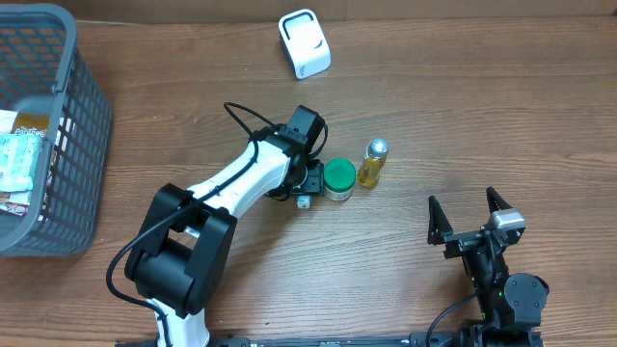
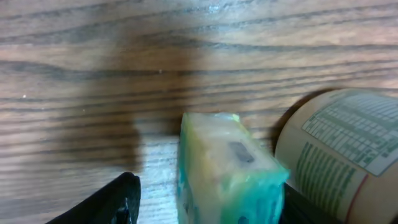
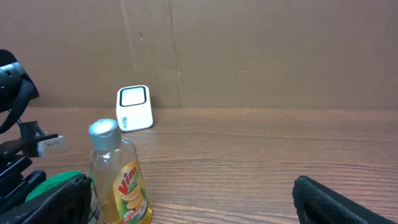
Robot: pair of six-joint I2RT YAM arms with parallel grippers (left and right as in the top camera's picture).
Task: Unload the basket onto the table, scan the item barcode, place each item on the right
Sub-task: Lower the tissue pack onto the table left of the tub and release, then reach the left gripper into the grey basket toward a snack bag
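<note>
Small green box (image 2: 227,177) between spread left hand (image 2: 211,202), arm (image 1: 241,178) low across table (image 2: 93,74).

A brown wood-grain tabletop (image 1: 463,106) carries everything. At 9 o'clock, running off the edge of the overhead view, sits a grey mesh basket (image 1: 87,125), and at 12 o'clock a white scanner (image 1: 305,43). Near the centre stands a green-lidded jar (image 1: 338,178). An upright yellow bottle (image 1: 373,162) is just beside it at 3 o'clock, and a small green-and-yellow carton (image 2: 224,168) is close at its 8 o'clock.

jar (image 1: 338,178) beside bottle (image 1: 373,162), scanner (image 1: 305,43) behind, basket (image 1: 92,116) left
</note>
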